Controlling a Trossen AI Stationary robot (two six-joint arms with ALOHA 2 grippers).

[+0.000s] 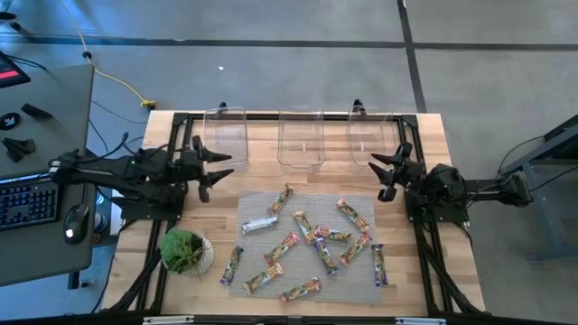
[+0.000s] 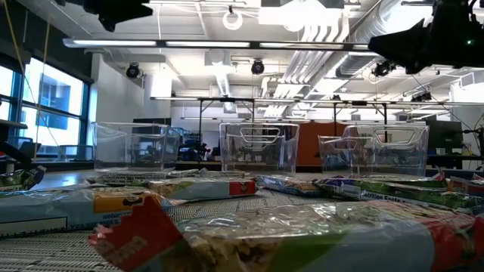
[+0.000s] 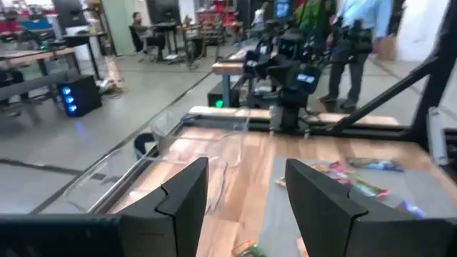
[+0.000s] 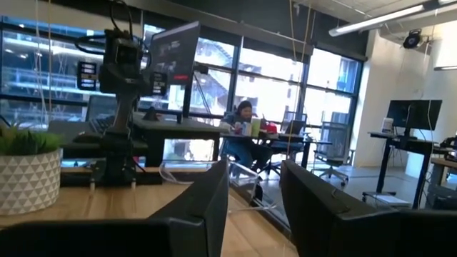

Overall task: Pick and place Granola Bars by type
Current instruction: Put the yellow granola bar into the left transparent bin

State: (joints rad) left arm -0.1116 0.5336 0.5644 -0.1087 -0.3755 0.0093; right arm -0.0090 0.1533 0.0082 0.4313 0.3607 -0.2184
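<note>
At the left of the pale wooden worktop the left gripper hangs in the air with its jaws open and nothing between them, just in front of the left clear plastic bin. Near it, toward the front left corner, stands a green leafy plant in a white patterned pot. 3 clear bins line the back edge: after the left one come the middle clear plastic bin and the right clear plastic bin, and all 3 look to hold no bars. On a grey mesh mat in the middle of the worktop lie the small wrapped granola bars, about 12 of them, scattered flat at many angles, some touching or overlapping. A silver one lies toward the mat's left side, and a purple one lies near its right edge. At the right, the right gripper hangs in front of the right bin, its jaws also apart and holding nothing, well clear of the bars.
</note>
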